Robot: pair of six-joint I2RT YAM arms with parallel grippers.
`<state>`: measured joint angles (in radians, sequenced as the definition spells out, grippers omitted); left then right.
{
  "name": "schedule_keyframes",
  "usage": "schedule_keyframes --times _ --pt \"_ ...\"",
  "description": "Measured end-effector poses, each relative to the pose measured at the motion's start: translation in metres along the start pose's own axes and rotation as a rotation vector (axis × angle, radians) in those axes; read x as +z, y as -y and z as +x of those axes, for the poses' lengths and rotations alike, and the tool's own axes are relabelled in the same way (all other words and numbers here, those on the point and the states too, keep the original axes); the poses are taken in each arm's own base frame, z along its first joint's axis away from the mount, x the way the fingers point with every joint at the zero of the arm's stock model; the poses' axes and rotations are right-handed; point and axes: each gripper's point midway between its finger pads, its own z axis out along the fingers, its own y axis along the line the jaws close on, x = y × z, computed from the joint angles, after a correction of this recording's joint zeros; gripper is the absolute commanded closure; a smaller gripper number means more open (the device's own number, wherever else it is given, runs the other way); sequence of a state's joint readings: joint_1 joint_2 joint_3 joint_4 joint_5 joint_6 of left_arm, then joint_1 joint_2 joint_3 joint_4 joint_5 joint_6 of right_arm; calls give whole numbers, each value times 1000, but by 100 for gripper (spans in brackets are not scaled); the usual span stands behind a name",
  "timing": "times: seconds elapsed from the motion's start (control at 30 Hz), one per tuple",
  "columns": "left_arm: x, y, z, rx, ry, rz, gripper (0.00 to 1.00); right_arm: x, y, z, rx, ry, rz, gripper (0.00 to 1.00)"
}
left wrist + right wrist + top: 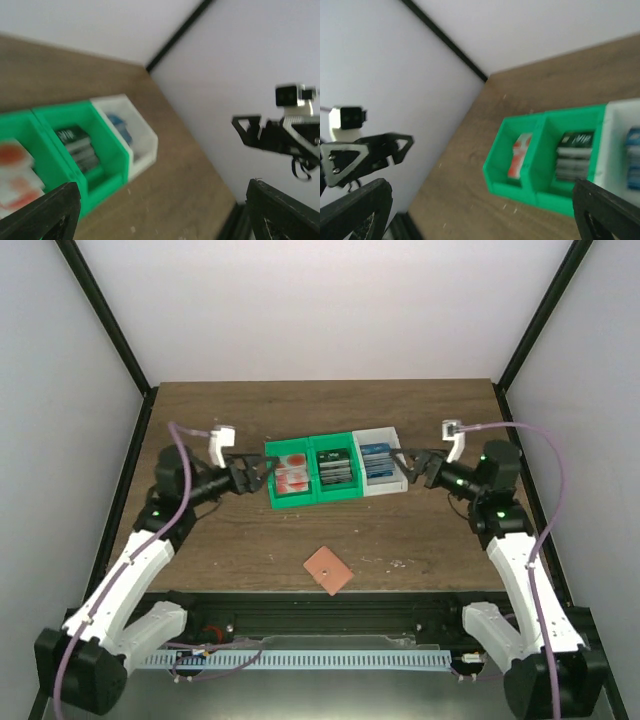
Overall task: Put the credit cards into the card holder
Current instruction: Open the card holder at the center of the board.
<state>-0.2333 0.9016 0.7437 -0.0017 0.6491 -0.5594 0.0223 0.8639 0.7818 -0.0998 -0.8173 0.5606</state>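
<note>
**A:** what are the fingers doing right now?

**B:** both sets are spread wide with nothing in them. The left gripper (262, 469) points at the end green bin (295, 499), and the red cards (292, 475) are just past its tips. The right gripper (408, 464) faces it from the other end, tips just beside the white bin (385, 486) holding the blue cards (376, 460)

**A:** dark cards?

**B:** the dark cards (336, 468) are in the middle bin (340, 493), between the two pairs of fingers

**A:** and the holder?

**B:** the holder (329, 570) is lying flat on the table (430, 550), well apart from both sets of fingers, back toward the arm bases
</note>
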Motion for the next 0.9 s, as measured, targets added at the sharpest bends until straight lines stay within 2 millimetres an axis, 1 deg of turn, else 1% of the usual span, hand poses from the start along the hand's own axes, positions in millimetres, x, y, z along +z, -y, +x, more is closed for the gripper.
schedule_keyframes --times 0.03,0.13,0.2,0.3,0.33,0.37,0.43,0.47,0.5,0.6,0.67,0.7,0.8,0.9 --pt "7 2 12 -16 -40 16 10 5 0 10 17 -31 -9 1" --pt "28 13 57 -53 -195 40 10 21 -4 44 55 -132 -40 5" --pt "33 16 81 -63 -262 28 8 29 -4 66 81 -190 -45 8" --pt "35 15 116 -89 -336 10 4 40 2 106 133 -298 -26 12" --pt "35 14 130 -102 -365 5 3 45 4 125 151 -348 -10 14" --pt "34 12 148 -120 -404 -6 3 48 5 139 163 -387 1 15" --pt "30 8 180 -148 -481 -30 3 51 7 172 182 -479 31 16" --pt "27 5 195 -162 -517 -48 4 51 11 182 191 -504 54 17" --pt "25 3 207 -174 -546 -64 6 51 7 199 189 -550 52 19" --pt "17 -8 234 -213 -602 -111 13 47 10 234 192 -646 86 23" --pt "12 -16 246 -240 -619 -144 15 45 13 255 190 -712 111 26" --pt "10 -21 251 -254 -625 -160 16 44 14 262 188 -735 119 28" --pt "3 -33 266 -292 -642 -200 19 42 17 289 172 -821 149 34" --pt "1 -38 271 -317 -639 -210 23 40 21 311 162 -895 165 45"
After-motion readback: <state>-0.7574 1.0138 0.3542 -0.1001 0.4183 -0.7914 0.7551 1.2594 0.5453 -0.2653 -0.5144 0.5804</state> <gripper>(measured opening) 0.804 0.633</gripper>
